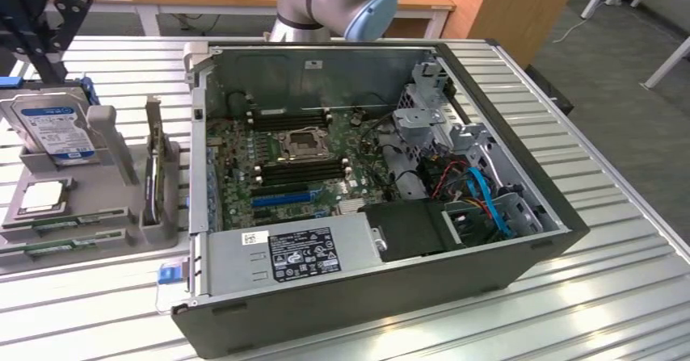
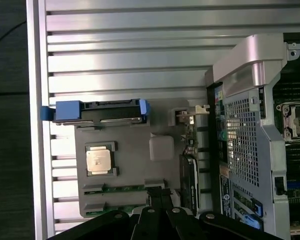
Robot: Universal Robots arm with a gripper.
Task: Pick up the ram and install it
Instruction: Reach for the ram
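Two ram sticks [image 2: 121, 188] look light, stiff, fragile, best gripped by their long edges; the pincer [image 2: 159, 195] hangs shut, empty.

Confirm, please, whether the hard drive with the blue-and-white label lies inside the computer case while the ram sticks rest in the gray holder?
Not quite. The exterior view shows the hard drive standing upright in the gray holder, outside the computer case. The ram sticks do rest in that holder.
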